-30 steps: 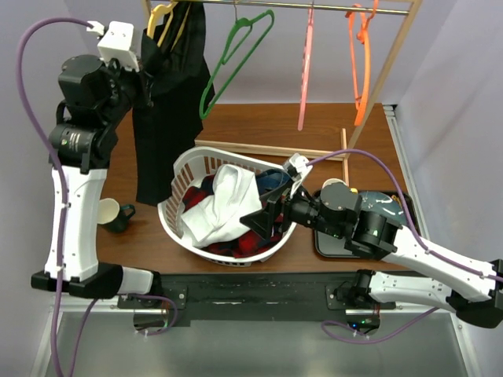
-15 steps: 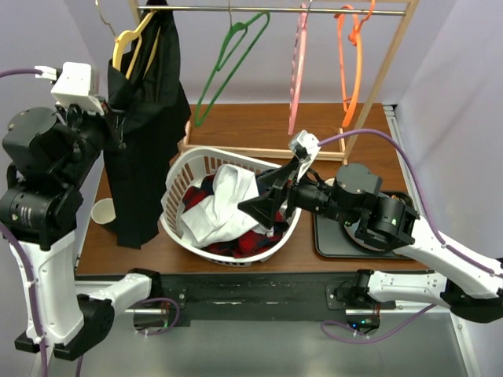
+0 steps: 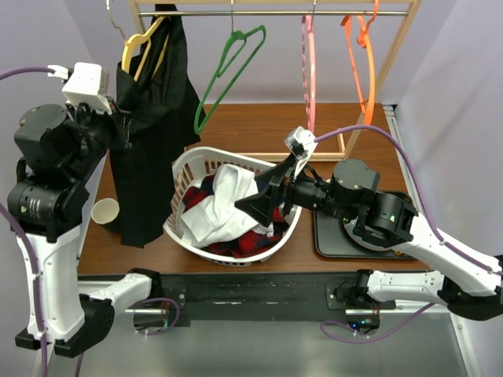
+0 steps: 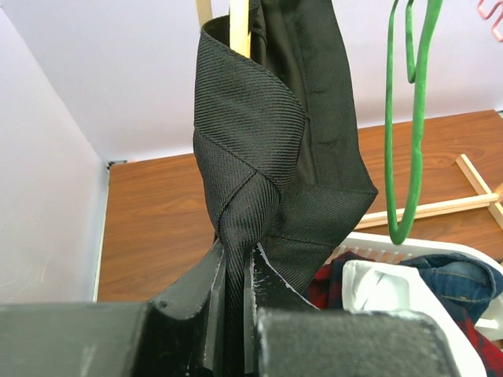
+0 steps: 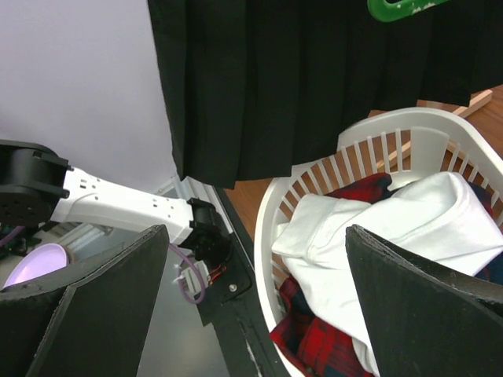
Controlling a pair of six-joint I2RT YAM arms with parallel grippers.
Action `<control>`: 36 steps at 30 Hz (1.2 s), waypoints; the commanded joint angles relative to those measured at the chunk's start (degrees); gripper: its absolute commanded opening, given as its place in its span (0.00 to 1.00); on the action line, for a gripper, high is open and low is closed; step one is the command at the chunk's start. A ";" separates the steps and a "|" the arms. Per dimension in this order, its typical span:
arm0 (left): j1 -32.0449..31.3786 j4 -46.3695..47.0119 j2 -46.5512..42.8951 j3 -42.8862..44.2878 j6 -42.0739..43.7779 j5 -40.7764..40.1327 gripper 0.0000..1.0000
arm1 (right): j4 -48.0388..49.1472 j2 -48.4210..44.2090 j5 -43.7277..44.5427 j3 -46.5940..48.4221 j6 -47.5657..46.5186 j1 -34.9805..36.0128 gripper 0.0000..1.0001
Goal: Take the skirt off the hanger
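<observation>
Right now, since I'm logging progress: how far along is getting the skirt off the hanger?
Done: the left gripper is shut on a fold of the black skirt. In hand: the skirt hangs on the yellow hanger, right gripper open over the laundry basket. Left: pulling the skirt free of the hanger.

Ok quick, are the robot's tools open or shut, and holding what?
Left tool: shut on the black skirt.
Right tool: open, empty, facing the basket.
</observation>
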 commanded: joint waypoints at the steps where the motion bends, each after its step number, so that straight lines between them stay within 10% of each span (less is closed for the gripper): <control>1: 0.18 7.58 3.25 4.58 -0.75 1.45 0.00 | 0.56 -0.75 0.53 0.67 -0.05 0.13 0.98; 25: 0.18 4.22 -12.73 -5.78 2.15 6.27 0.00 | -3.21 -1.19 3.17 2.33 -3.21 0.13 0.99; 36: 0.18 7.22 -16.87 -4.65 4.43 11.55 0.00 | -6.47 4.96 -0.25 17.26 -2.77 0.13 0.98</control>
